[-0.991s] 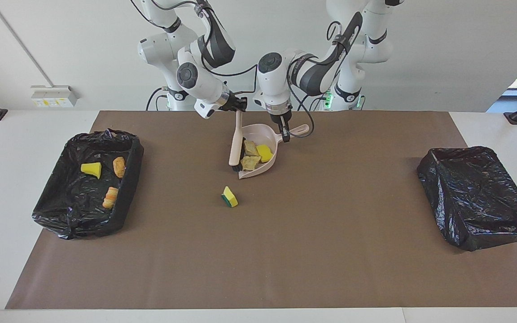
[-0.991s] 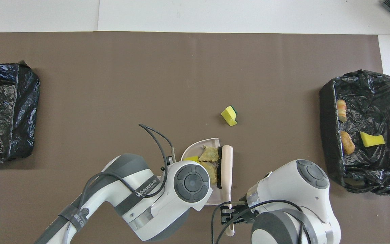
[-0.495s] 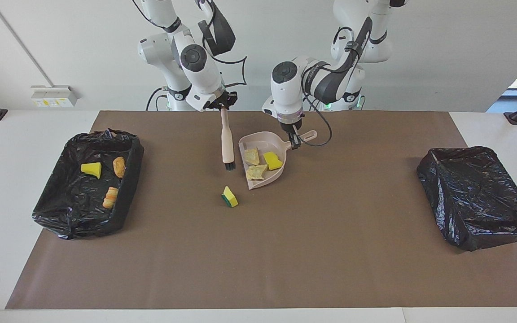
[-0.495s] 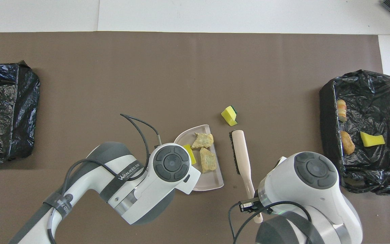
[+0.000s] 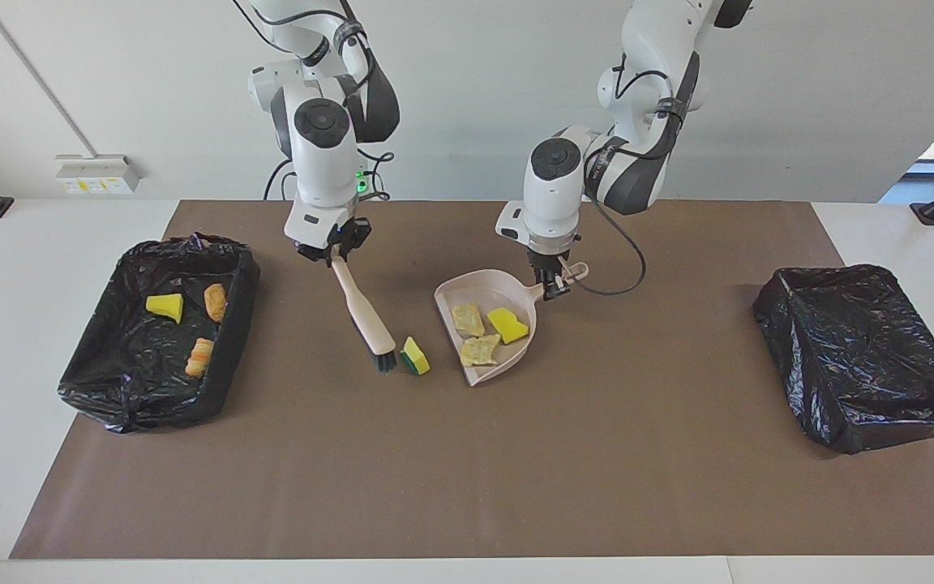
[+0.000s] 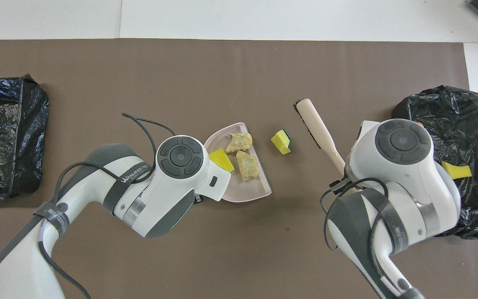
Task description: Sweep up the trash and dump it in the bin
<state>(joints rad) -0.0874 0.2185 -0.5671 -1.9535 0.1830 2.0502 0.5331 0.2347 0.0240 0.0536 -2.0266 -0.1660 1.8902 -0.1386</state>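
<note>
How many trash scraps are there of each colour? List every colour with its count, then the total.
Yellow sponge bits: 3
Beige chunks: 2
Orange-brown lumps: 2
Total: 7

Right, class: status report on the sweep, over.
Right gripper shut on brush; left gripper shut on dustpan. Loose sponge scrap between bristles and pan. Nothing blocking.

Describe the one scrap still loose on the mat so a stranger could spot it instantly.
Start at the pale pink dustpan near the middle of the brown mat. Between its open mouth and the bristles of the brush lies one sponge scrap. Alone among the yellow bits, it shows a dark green scouring layer.
</note>
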